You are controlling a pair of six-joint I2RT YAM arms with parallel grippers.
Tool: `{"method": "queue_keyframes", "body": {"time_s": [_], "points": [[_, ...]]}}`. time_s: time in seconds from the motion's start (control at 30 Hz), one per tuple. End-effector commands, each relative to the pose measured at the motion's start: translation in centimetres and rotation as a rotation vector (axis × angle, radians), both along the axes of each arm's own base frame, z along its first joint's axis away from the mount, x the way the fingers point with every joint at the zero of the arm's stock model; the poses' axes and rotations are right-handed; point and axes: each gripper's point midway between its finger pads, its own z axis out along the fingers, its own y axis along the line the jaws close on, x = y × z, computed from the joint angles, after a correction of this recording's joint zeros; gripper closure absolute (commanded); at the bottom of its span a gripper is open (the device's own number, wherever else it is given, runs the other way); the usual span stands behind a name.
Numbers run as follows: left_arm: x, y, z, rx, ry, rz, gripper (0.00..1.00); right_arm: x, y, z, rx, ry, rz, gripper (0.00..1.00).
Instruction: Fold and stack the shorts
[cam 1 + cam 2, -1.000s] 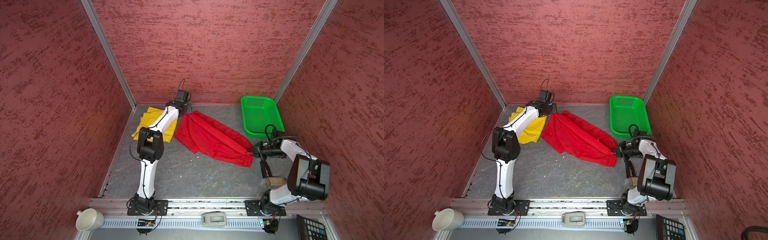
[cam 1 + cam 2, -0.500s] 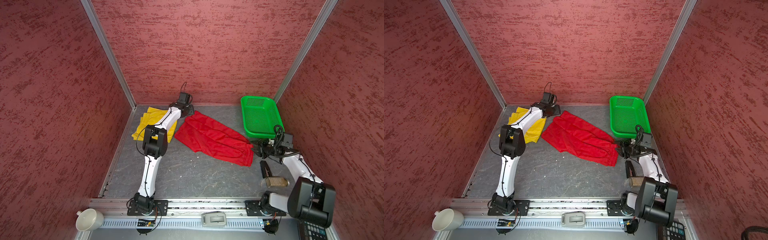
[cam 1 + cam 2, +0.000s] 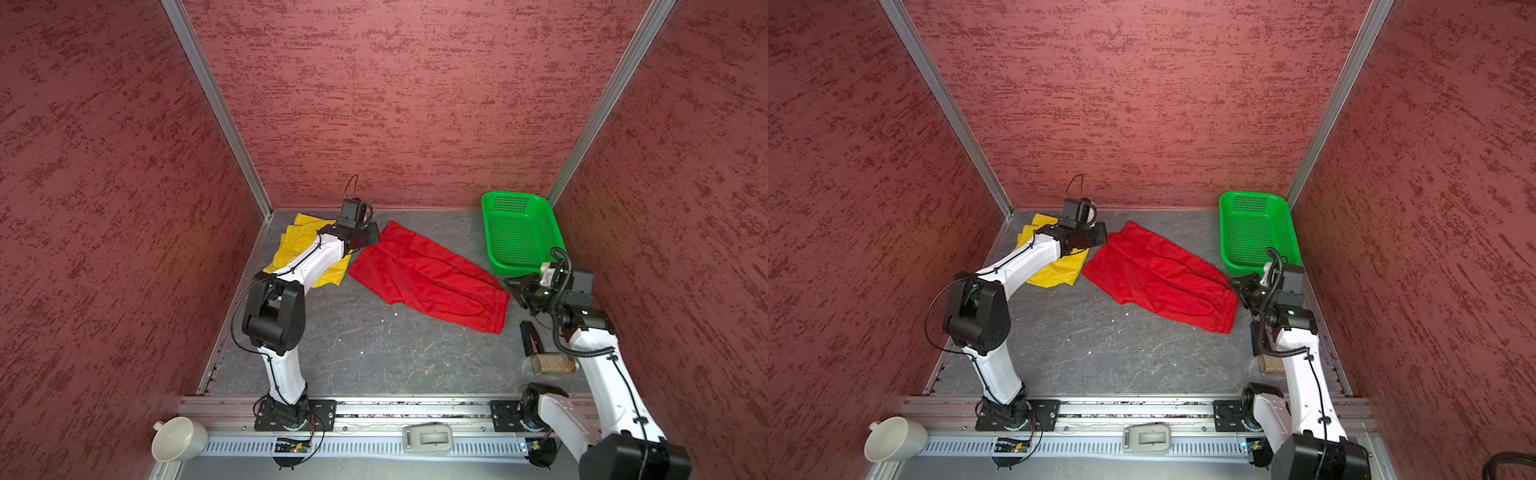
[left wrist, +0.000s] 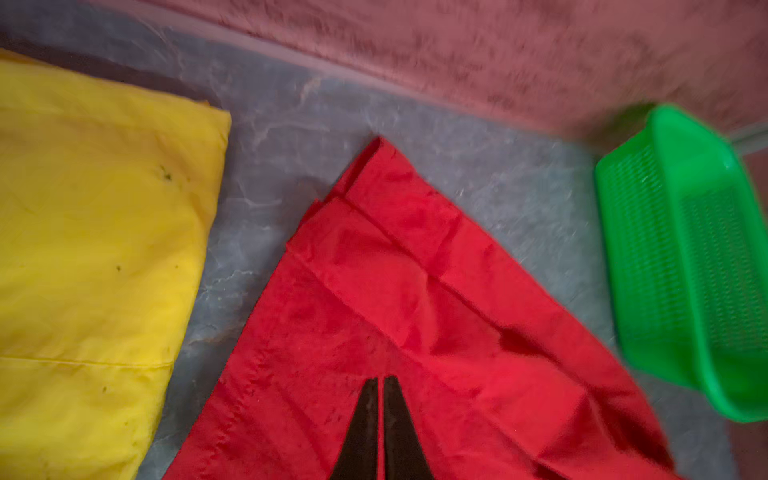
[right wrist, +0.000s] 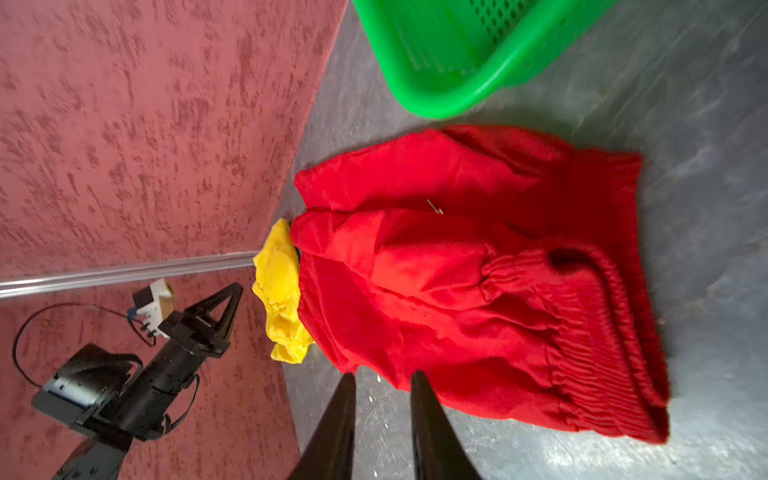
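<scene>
The red shorts (image 3: 424, 278) lie flat across the middle of the grey floor, with the gathered waistband toward the right. The yellow shorts (image 3: 291, 249) lie at the back left, partly under my left arm. My left gripper (image 3: 375, 239) hovers over the red shorts' leg-hem end. In the left wrist view its fingers (image 4: 380, 378) are pressed together above the red fabric (image 4: 374, 299), with nothing seen held. My right gripper (image 3: 513, 286) sits just right of the waistband. In the right wrist view its fingers (image 5: 383, 374) stand slightly apart, with bare floor between them and the red shorts (image 5: 457, 291) beyond.
A green perforated basket (image 3: 517, 266) stands at the back right, close behind my right gripper. A black object (image 3: 530, 338) and a small jar lying on its side (image 3: 555, 364) rest by the right arm. A white cup (image 3: 178, 438) sits at the front rail.
The red shorts were stretched between both grippers. Both let go and the shorts now lie flat. My left gripper shut again, and my right gripper rose and opened slightly.
</scene>
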Motion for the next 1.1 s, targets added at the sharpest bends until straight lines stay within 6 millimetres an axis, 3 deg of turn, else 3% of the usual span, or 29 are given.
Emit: {"method": "queue_keyframes", "body": {"time_s": [0.0, 0.1, 0.2, 0.43, 0.6, 0.73, 0.87, 0.97, 1.07], "points": [[-1.9, 0.1, -5.6, -0.003, 0.145, 0.063, 1.0, -0.7, 1.8, -3.3, -0.036, 0.064, 0.015, 0.82], [-3.2, 0.6, -8.0, 0.011, 0.196, 0.102, 1.0, -1.1, 3.8, -6.0, 0.004, 0.097, 0.048, 0.86], [-4.1, 1.1, -9.8, 0.035, 0.241, 0.13, 1.0, -1.5, 4.2, -8.7, 0.023, 0.151, 0.052, 0.91], [-6.5, 2.9, -12.3, 0.111, 0.313, 0.184, 1.0, -3.0, 1.9, -13.8, -0.041, 0.334, -0.011, 0.95], [-10.0, 4.1, -12.7, 0.122, 0.355, 0.209, 1.0, -5.1, -0.7, -15.6, -0.103, 0.446, -0.059, 0.95], [-13.8, 4.8, -12.4, 0.119, 0.381, 0.225, 1.0, -7.3, -1.9, -15.9, -0.16, 0.508, -0.07, 0.94], [-17.4, 4.5, -10.6, 0.098, 0.374, 0.217, 1.0, -8.9, -2.3, -14.6, -0.191, 0.508, -0.072, 0.92], [-18.9, 4.2, -8.0, 0.048, 0.328, 0.209, 1.0, -8.0, -1.7, -11.8, -0.175, 0.406, -0.045, 0.88], [-18.5, 4.0, -5.7, -0.026, 0.24, 0.192, 0.98, -6.7, -0.6, -9.7, -0.141, 0.312, -0.011, 0.87]]}}
